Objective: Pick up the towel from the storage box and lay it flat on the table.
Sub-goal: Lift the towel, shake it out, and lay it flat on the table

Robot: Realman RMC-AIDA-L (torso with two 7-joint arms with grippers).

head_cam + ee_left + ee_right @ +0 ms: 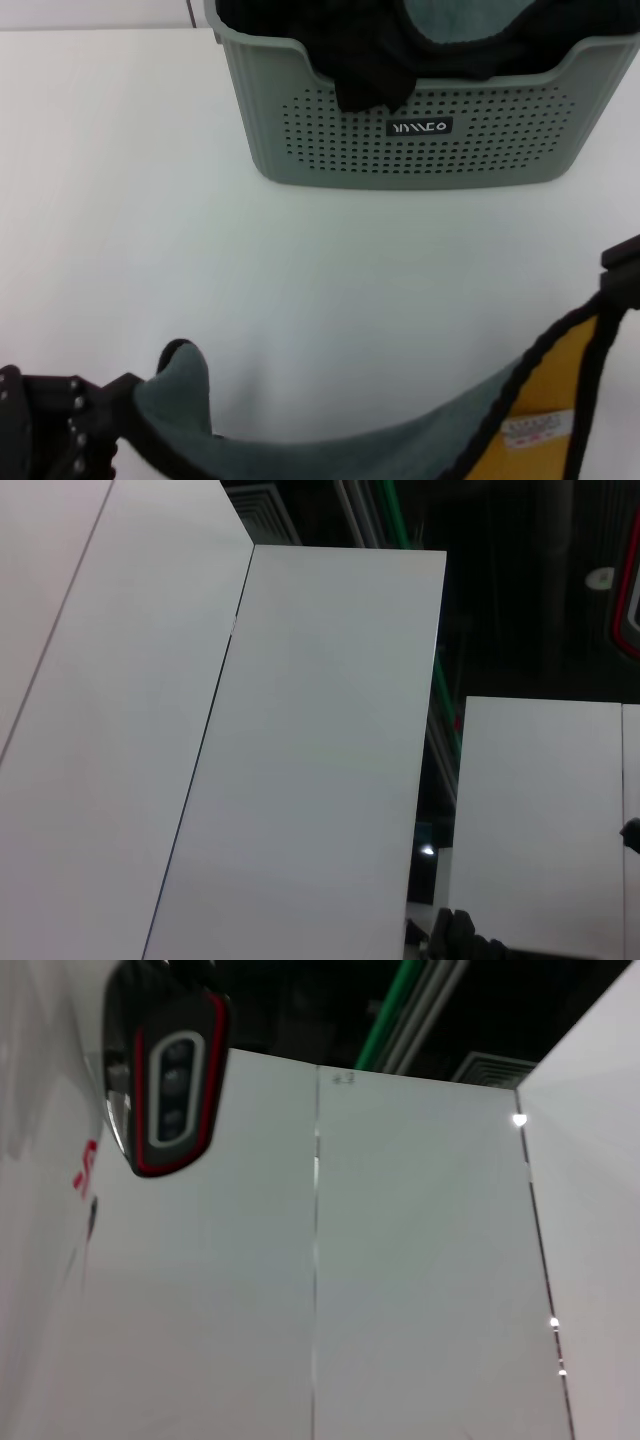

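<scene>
White and smooth, the tabletop (130, 200) fills most of the head view, bare across its middle with only soft grey shading on it. At the upper left edge of the frame a thin dark vertical line breaks the pale strip behind the tabletop.

At upper centre-right stands the storage box (420, 150), pale grey-green, its front wall pierced with rows of small round holes and carrying a small black logo label (420, 127). A black cloth (370, 60) spills over its front rim, with a patch of grey-green fabric (450, 20) showing inside, at the top edge.

Along the bottom of the frame the towel (400, 440) hangs stretched between the two hands, out of the box, sagging in the middle. Its grey-green side faces the camera; at lower right the yellow side and black edging show, with a small label (535, 432).

At lower left the left hand (60, 420) is clenched on one towel corner. At the right edge the right hand (625, 275) is clenched on the other corner.

Both wrist views look upward at white panels (300, 760) with dark seams and a dark ceiling with pipes; the right wrist view also shows a dark, red-rimmed device (165, 1070) at upper left.
</scene>
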